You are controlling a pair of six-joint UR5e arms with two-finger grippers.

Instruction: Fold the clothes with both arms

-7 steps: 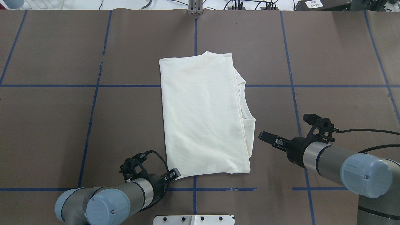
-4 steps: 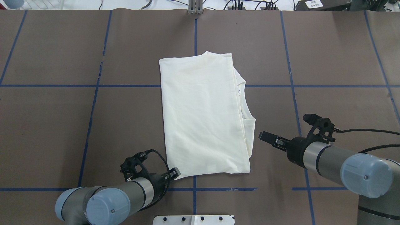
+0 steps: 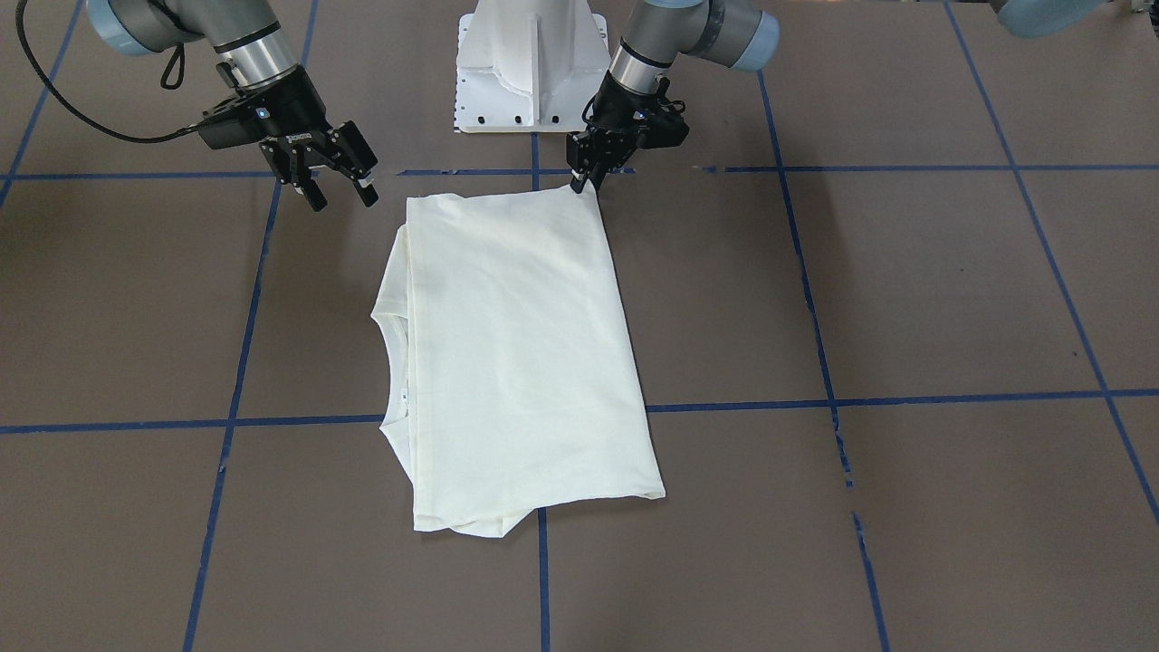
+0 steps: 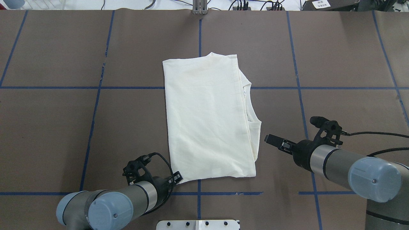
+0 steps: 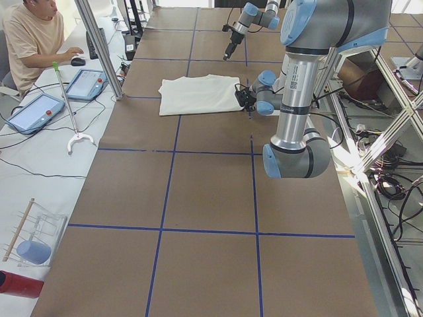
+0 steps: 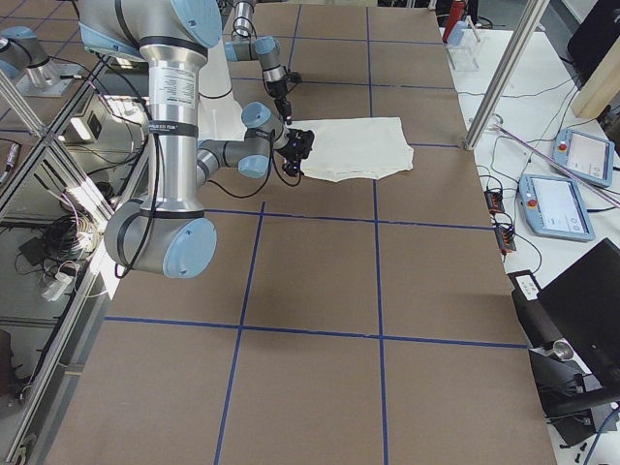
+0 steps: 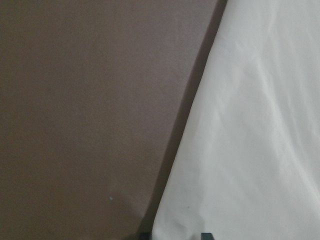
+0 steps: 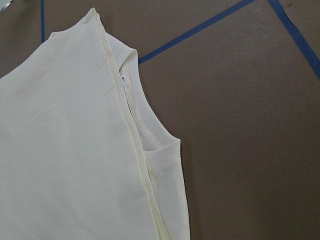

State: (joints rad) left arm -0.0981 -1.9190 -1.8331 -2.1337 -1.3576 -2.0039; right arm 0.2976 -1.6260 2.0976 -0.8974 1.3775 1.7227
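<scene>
Overhead exterior view, from left to right: the left end effector (image 4: 177,177) stands low at the near left corner of the shirt (image 4: 207,121). In the left wrist view its two tips show a little apart with cloth between them, but we cannot tell if it is clenched on the corner. The shirt lies flat in the middle of the counter (image 4: 64,127), folded to a long rectangle, plain side up, with the collar (image 4: 252,105) showing at its right edge. The right end effector (image 4: 270,140) hovers just beside that edge, released and with nothing in it. We judge the cloth light, soft and limp, so its layers may slide. It is best taken at the two near corners, pinching all layers together.
</scene>
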